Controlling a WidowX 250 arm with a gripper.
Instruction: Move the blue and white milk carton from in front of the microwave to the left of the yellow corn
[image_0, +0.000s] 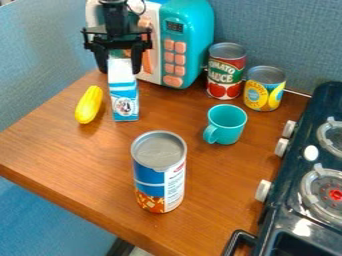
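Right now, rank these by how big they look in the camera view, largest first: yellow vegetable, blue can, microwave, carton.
1. Microwave, even though the top is cut off.
2. Blue can, probably helped by standing nearest the camera.
3. Carton.
4. Yellow vegetable.

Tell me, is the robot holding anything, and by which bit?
I can't tell: the gripper is at the top of the carton, maybe holding it there.
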